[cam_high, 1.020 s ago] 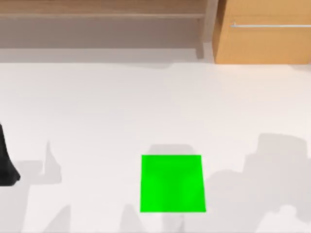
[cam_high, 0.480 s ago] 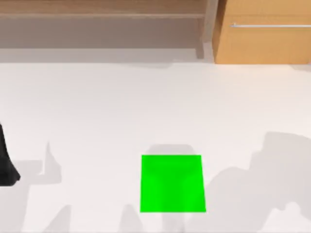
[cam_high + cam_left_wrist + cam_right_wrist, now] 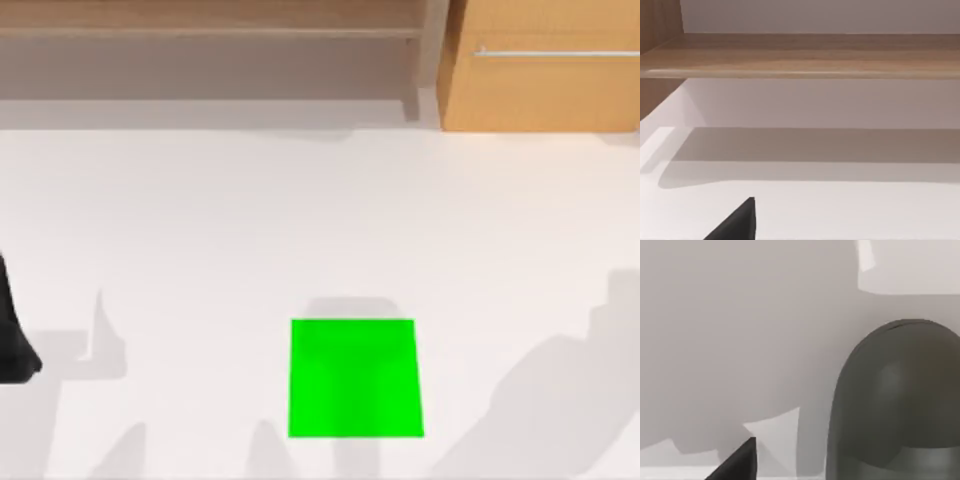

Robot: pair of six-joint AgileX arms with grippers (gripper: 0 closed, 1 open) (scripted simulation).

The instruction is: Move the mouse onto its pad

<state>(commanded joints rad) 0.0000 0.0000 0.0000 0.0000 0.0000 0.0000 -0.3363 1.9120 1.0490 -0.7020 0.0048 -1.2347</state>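
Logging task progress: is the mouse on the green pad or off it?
Off. The pad lies bare in the top view, while the mouse rests on white table close under the right wrist camera.

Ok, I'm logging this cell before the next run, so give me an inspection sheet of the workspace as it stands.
Surface: white table, crossed by grey shadows.
Job's things: green pad lies flat near the table's front, nothing on it; grey mouse sits on the table, close under the right wrist camera.
Clutter: nothing seen.
Hands: left arm parked at the table's left edge; a black finger of the right hand is near the mouse.
Cables: nothing seen.
Surroundings: wooden shelf and wooden cabinet behind the table.
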